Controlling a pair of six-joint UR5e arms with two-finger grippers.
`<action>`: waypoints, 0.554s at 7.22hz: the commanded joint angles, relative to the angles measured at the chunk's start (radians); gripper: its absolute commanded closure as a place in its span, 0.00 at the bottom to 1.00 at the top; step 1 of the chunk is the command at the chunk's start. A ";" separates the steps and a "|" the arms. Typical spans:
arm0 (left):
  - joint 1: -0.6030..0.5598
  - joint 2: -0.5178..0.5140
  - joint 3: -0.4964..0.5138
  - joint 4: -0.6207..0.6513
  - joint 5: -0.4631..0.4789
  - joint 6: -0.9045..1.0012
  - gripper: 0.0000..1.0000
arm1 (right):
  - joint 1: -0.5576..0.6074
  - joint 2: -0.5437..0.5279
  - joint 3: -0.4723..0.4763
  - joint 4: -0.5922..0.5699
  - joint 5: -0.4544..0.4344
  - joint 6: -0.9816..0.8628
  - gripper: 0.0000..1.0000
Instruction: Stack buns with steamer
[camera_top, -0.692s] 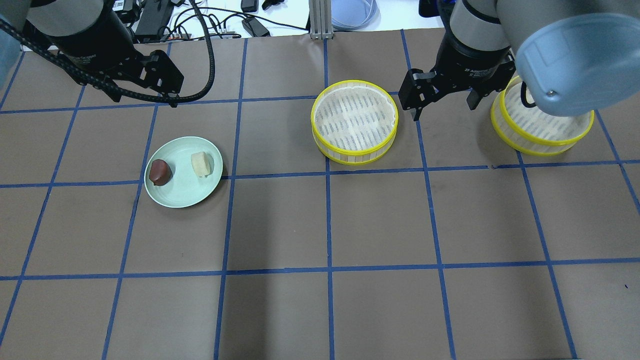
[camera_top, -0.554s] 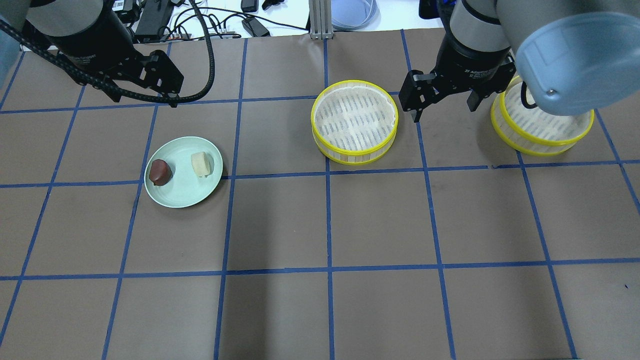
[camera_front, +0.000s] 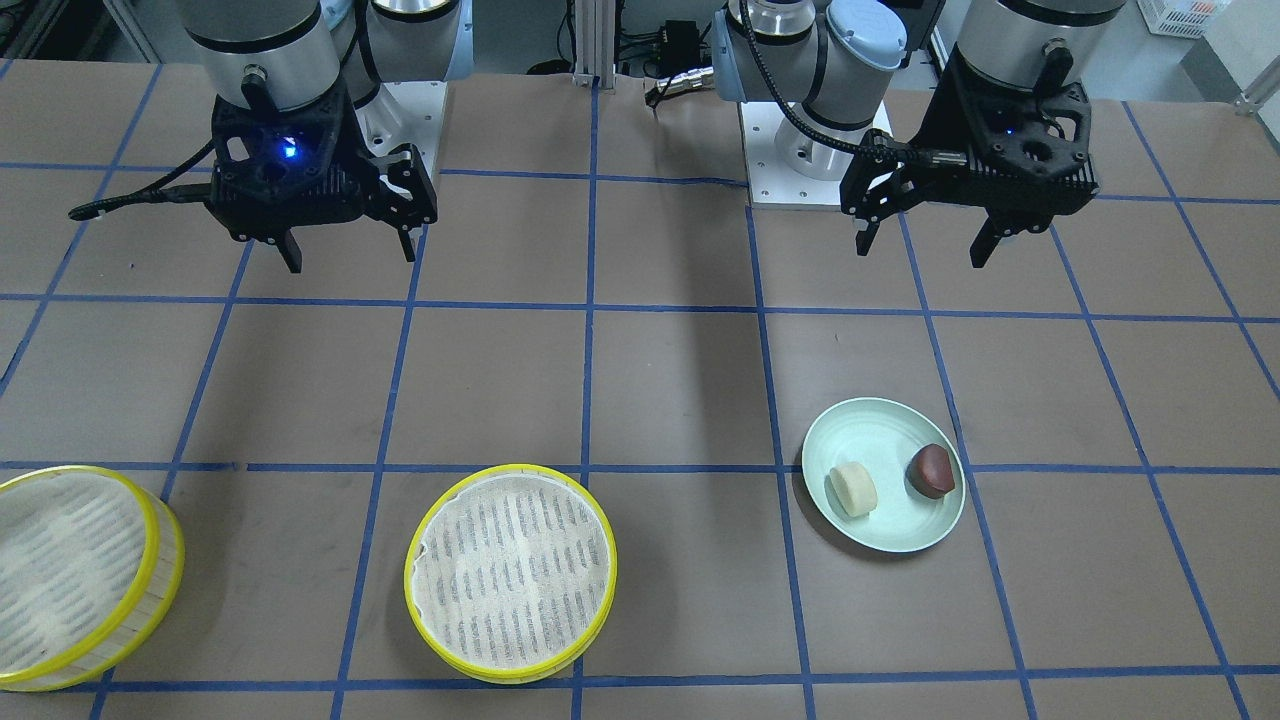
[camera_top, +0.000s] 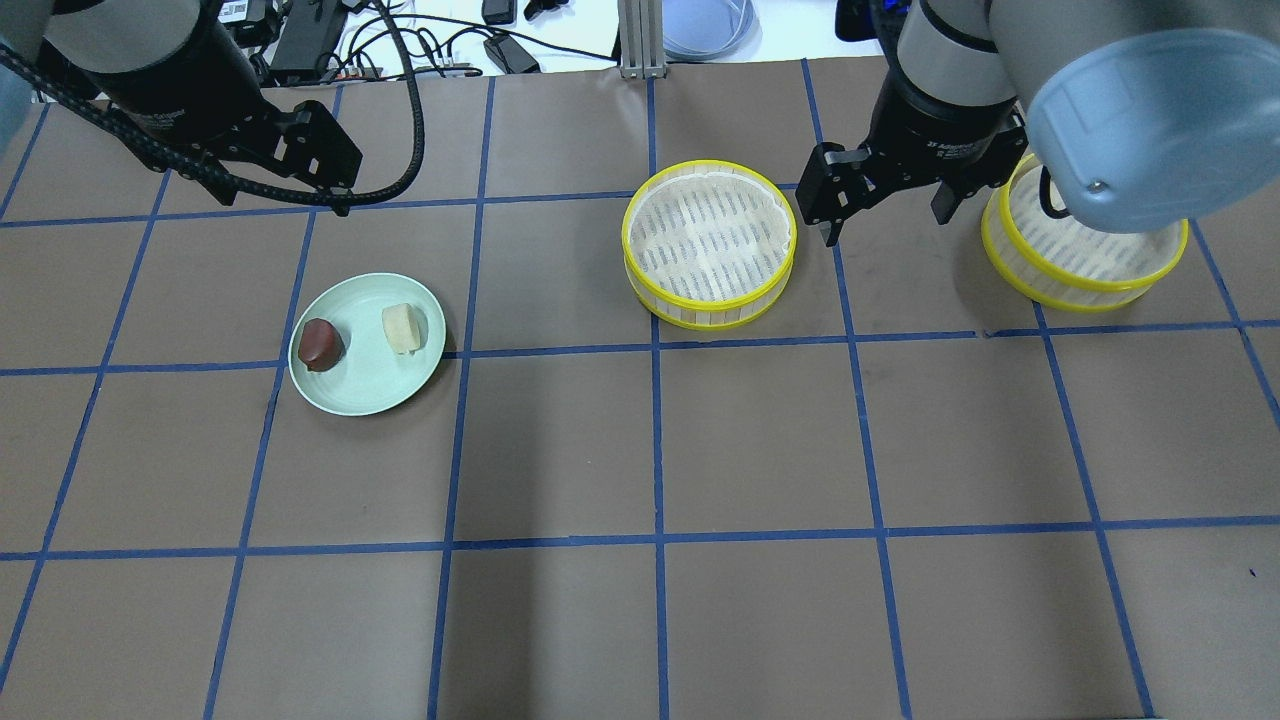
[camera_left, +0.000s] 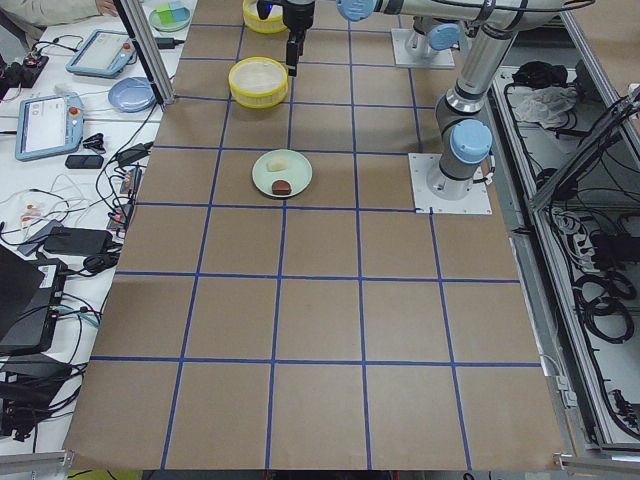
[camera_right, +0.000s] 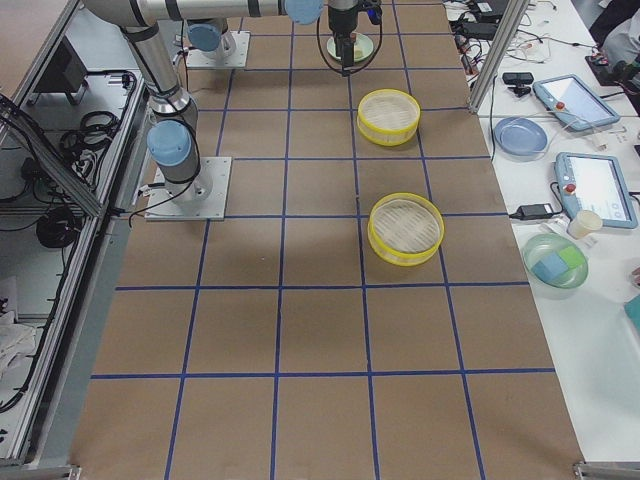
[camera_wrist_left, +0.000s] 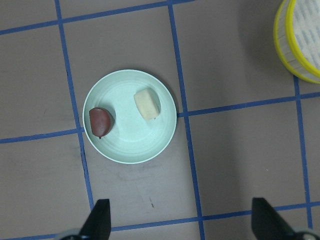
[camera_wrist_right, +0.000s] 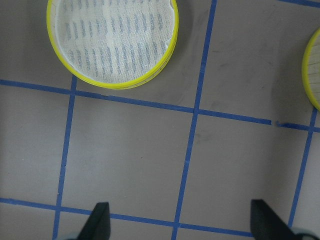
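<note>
A mint-green plate (camera_top: 372, 390) holds a dark reddish-brown bun (camera_top: 320, 344) and a pale cream bun (camera_top: 403, 327), apart from each other. One steamer tier (camera_top: 710, 243) stands mid-table and a second tier (camera_top: 1080, 250) stands at the right, partly under my right arm; both are empty. My left gripper (camera_top: 310, 160) is open and hovers beyond the plate. In its wrist view the plate (camera_wrist_left: 130, 145), both buns and the open gripper (camera_wrist_left: 182, 220) show. My right gripper (camera_top: 885, 215) is open, high between the two tiers. Its wrist view shows the middle tier (camera_wrist_right: 112, 40).
The brown table cover carries a blue tape grid (camera_top: 655, 350). Cables and devices (camera_top: 420, 45) lie beyond the far edge, with an upright metal post (camera_top: 640, 40). The robot base plates (camera_front: 800, 150) sit on the robot's side of the table.
Both grippers have kept their places in the overhead view. The buns, the plate and both steamer tiers have not moved. Both grippers stay open.
</note>
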 joint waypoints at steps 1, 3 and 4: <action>0.008 -0.008 0.000 0.005 0.004 -0.001 0.00 | -0.051 0.010 -0.003 -0.016 0.009 -0.008 0.00; 0.006 -0.012 0.000 0.006 0.001 -0.010 0.00 | -0.148 0.057 -0.011 -0.043 0.009 -0.073 0.00; 0.008 -0.013 0.001 0.005 0.001 -0.012 0.00 | -0.191 0.093 -0.012 -0.101 0.000 -0.132 0.00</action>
